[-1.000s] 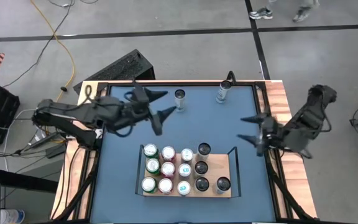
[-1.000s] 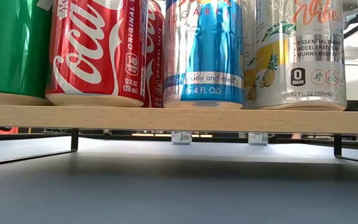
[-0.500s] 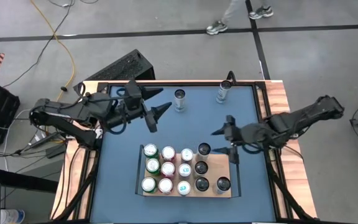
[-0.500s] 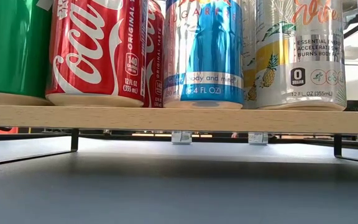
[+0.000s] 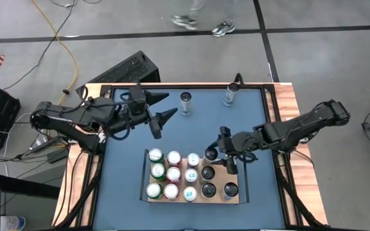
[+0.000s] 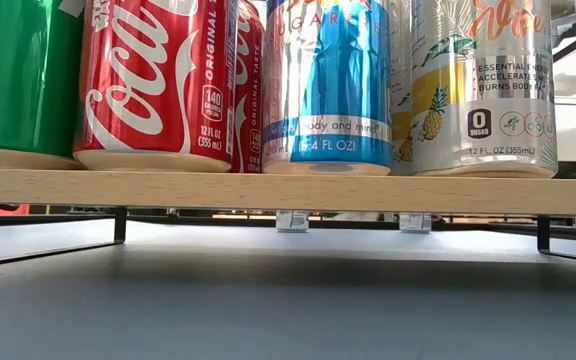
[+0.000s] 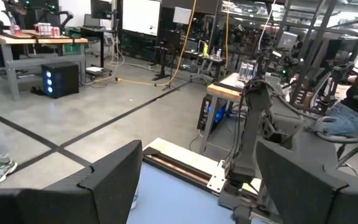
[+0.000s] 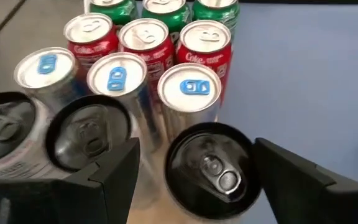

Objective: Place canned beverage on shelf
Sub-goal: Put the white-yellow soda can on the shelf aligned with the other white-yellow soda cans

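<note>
The light-wood shelf (image 5: pixel 233 197) stands on the blue table toward its near edge and bears several upright cans: green, red and silver on its left, black on its right. In the low view the board (image 6: pixel 288 190) shows with cans on top and no gripper. My right gripper (image 5: pixel 220 153) is open and tipped down over the shelf's far right part. Its fingers (image 8: pixel 107 177) stand on either side of a black can (image 8: pixel 211 167) without visibly touching it. My left gripper (image 5: pixel 171 105) hangs open and level above the table's far left, with nothing between its fingers (image 7: pixel 114 180).
Two more cans stand on the table by its far edge, both silver with black tops (image 5: pixel 230 94). A lone black can (image 5: pixel 230 190) is at the shelf's near right, with bare board around it. A person's feet (image 5: pixel 204 24) pass beyond the table.
My right gripper has swung from the table's right edge toward the shelf, sinking and tipping downward until it stands over the black can at the shelf's far right. It has stayed open. The person beyond the table has walked leftward.
</note>
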